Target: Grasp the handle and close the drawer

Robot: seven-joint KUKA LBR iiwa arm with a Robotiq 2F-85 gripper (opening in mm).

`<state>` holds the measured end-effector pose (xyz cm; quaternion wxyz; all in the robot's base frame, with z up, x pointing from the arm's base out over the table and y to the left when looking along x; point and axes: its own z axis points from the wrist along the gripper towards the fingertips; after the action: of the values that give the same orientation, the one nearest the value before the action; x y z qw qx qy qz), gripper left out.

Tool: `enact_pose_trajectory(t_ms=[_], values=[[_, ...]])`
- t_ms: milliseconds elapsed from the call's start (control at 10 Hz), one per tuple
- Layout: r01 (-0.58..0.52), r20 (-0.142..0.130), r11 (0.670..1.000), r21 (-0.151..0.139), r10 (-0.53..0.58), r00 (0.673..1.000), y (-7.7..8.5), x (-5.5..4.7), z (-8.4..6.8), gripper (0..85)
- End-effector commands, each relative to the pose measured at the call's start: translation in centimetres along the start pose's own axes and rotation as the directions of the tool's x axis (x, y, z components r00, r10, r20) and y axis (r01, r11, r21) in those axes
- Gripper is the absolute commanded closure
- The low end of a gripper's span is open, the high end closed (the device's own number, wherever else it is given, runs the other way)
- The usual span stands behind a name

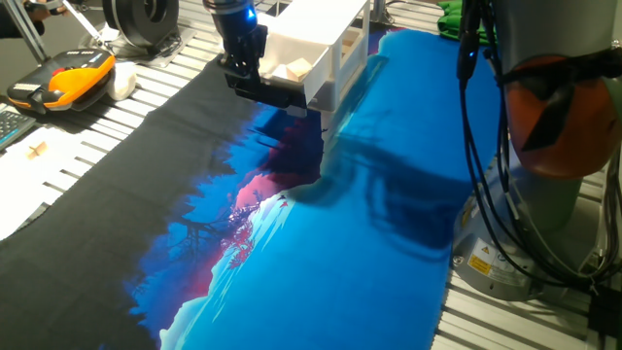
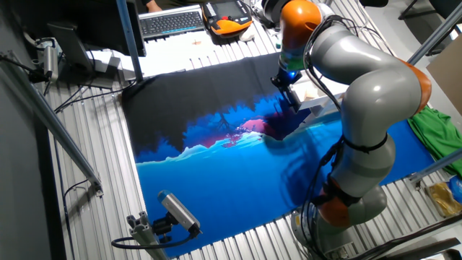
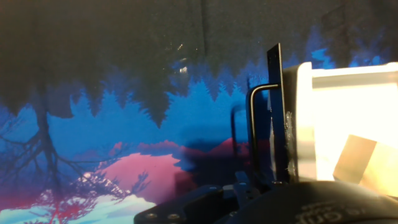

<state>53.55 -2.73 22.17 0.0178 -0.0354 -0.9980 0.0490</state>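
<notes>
The table (image 1: 146,92) has a ribbed metal top. A large printed mat (image 1: 321,243), black shading into blue with pink mountains, covers its middle. At 12 o'clock on the mat stands the white drawer cabinet (image 1: 330,53). At 10 o'clock, off the mat, an orange-and-black handset (image 1: 63,80) lies beside white papers (image 1: 29,180).

The drawer (image 1: 301,44), a shallow white tray, is sticking out of its small white cabinet's top, holding pale wooden blocks. The handle (image 3: 260,134), a thin dark bar, is spanning its black front strip.
</notes>
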Motion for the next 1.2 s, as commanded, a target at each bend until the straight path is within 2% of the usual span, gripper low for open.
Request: enact_pose_trajectory(t_ms=[0,200,500,800,900,1000,1100], values=[[-0.001,0.002,1.0,0.008,0.001,1.0,0.0,0.0,0.0,51.0],[-0.004,0.014,1.0,0.017,0.003,1.0,-0.1,0.0,0.0,51.0],[0.047,0.018,0.999,-0.015,-0.047,0.999,-0.6,-0.1,0.4,51.0],[0.101,0.03,0.995,0.003,-0.101,0.994,-0.9,-0.2,0.7,51.0],[0.106,0.031,0.994,-0.002,-0.106,0.994,-1.0,-0.3,0.9,51.0],[0.107,0.031,0.994,-0.001,-0.107,0.994,-1.0,-0.4,1.1,68.0],[0.106,0.031,0.994,-0.002,-0.106,0.994,-1.0,-0.5,1.3,68.0]])
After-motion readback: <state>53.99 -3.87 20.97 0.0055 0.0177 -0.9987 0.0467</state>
